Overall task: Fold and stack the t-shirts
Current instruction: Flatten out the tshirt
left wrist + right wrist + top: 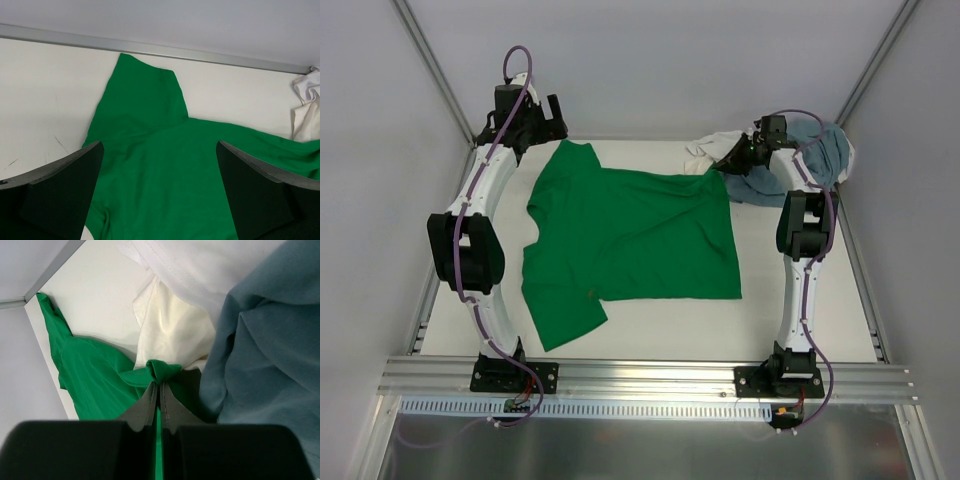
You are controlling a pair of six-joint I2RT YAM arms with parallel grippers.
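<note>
Green t-shirt (95, 380) corner, bunched, pinched in my right pincer (159, 385), jaws closed; white t-shirt (175, 325) and grey-blue t-shirt (265, 350) heaped just beside it, far right of desk (650, 320). My left pincer (160, 145) gapes wide, empty, over the green sleeve.

We read this as a robotics lab test cell: a flat white tabletop (670, 325) boxed by plain grey panel walls (650, 60), a ribbed aluminium mounting rail (650, 372) along six o'clock, the white-and-black jointed left arm (483, 195) bolted at seven o'clock, the right arm (803, 300) at five.
</note>
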